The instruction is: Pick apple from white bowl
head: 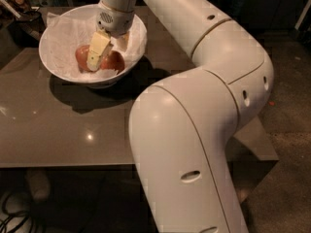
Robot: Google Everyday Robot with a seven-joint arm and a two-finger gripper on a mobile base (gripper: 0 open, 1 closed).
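In the upper left of the frame, the white bowl (46, 52) sat on a glossy brown table (58, 130), lined with crinkled paper (65, 35). The gripper (111, 46) reached down into it from the white arm (209, 81), which filled the right half of the frame. Its claw stood open, one pale finger (99, 50) set between the two fruits and the other behind. The apple (115, 62) lay in the bowl's right part, just under the spread fingers, beside a paler apple (81, 56) to its left.
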